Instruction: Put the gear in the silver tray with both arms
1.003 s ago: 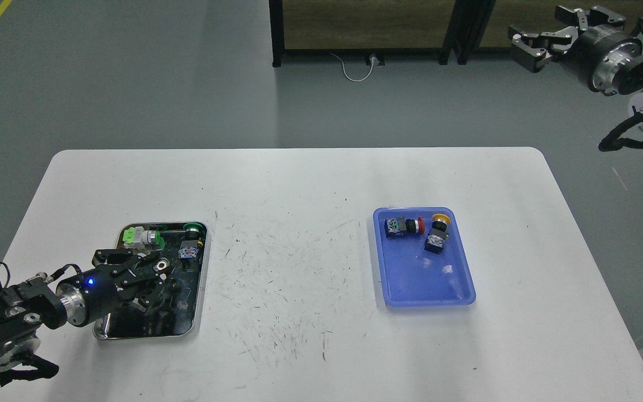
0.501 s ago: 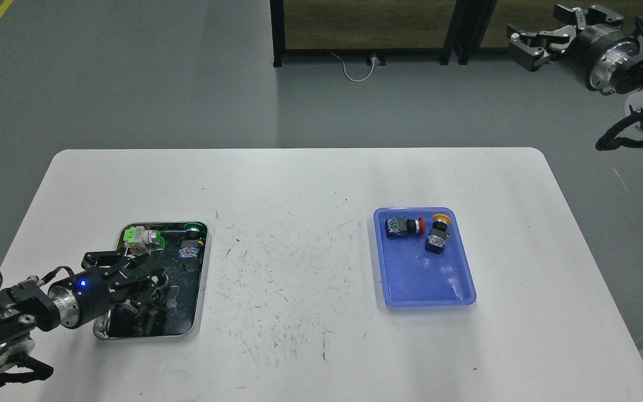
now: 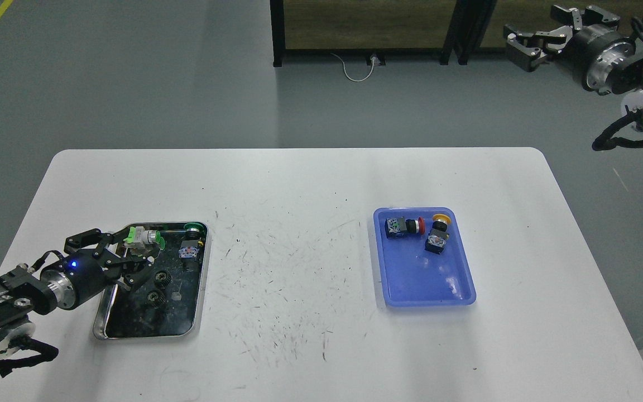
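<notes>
Grey floor surrounds a white table (image 3: 310, 184) with rounded corners, its matte top scuffed with dark scratches toward the middle.

At about eight o'clock on the table, the left gripper (image 3: 114, 252) hangs over the left edge of the silver tray (image 3: 201, 290), its black clawed fingers spread and holding nothing. That tray is shallow polished metal with rounded corners and a dark mirror-like floor, its long axis running from near to far. Two small dark toothed gears (image 3: 157, 286) lie on the tray floor, just to the gripper's four o'clock and apart from its fingers; they look hard, round and low. At the tray's far end sit a green and white switch (image 3: 142, 237) and a black push-button with a green cap (image 3: 191, 239).

At three o'clock on the table, a blue plastic tray (image 3: 455, 290), smooth and dull-glossy, holds a red-capped button (image 3: 405, 226) and a yellow-capped button (image 3: 437, 234) at its far end. No gear shows in it.

At the upper right, well off the table, the right gripper (image 3: 533, 40) is raised with its claws parted and empty. The left arm is far nearer the silver tray, so any move there seems to fall to it.
</notes>
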You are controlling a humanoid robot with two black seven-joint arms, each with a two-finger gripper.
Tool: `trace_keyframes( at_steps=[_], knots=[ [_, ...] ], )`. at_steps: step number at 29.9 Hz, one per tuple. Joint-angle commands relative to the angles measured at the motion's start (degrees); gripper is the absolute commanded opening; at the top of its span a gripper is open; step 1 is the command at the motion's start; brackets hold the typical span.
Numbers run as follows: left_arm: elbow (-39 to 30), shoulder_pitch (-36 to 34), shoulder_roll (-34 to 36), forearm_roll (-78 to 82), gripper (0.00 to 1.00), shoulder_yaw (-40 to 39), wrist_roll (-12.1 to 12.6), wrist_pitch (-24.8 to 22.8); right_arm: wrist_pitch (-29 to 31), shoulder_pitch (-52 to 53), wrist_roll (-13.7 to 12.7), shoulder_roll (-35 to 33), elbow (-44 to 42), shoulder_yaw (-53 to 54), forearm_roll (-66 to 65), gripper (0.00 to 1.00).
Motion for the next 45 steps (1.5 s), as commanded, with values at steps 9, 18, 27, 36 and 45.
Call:
trace_keyframes(
  at_steps=[9,18,27,36,45],
  knots=[
    [4.9,-15.6,1.4,-4.5,0.97,-5.4,4.0,0.3,-6.5,0.9,0.2,-0.4,-0.1,3.8,1.7,0.99],
    [6.1,-26.9,1.0,-10.1,0.97,-5.3,7.5,0.5,-10.2,0.3,0.2,-0.8,-1.0,8.8,6.4,0.99],
    [7.6,-32.0,0.2,-14.8,0.97,-4.2,7.9,4.2,-12.6,-1.2,2.2,-1.6,-0.6,12.3,7.3,0.99],
    [7.8,-33.7,-1.4,-14.8,0.98,-4.2,8.0,5.0,-12.9,-1.9,2.4,-2.1,-0.3,13.7,7.2,0.99],
    [7.8,-34.1,-0.8,-14.8,0.98,-4.1,8.0,5.4,-12.9,-1.2,2.8,-2.2,-0.1,13.7,6.6,0.99]
  ],
)
